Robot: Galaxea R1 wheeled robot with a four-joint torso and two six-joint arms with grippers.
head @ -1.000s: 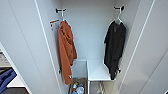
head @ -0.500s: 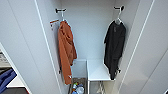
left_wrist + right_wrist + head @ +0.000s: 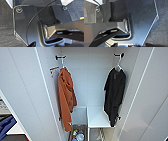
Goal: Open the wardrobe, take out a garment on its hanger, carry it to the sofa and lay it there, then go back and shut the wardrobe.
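Nearest, dark floor is seen in both wrist views, where the right gripper is open but it cannot be told whether the left is open or closed. In the head view the wardrobe [image 3: 30, 97] is found with both doors swung wide, a small bin of bottles [image 3: 77, 134] set low beside a white shelf [image 3: 97, 118]. Farther in, the garment [image 3: 114, 97] is hung on its hanger [image 3: 118, 65] from a dark hook at the right, well apart from an orange hooded garment [image 3: 66, 98] hung at the left.

wardrobe [image 3: 87, 77] open, hooded garment [image 3: 66, 100] left, garment [image 3: 114, 95] right
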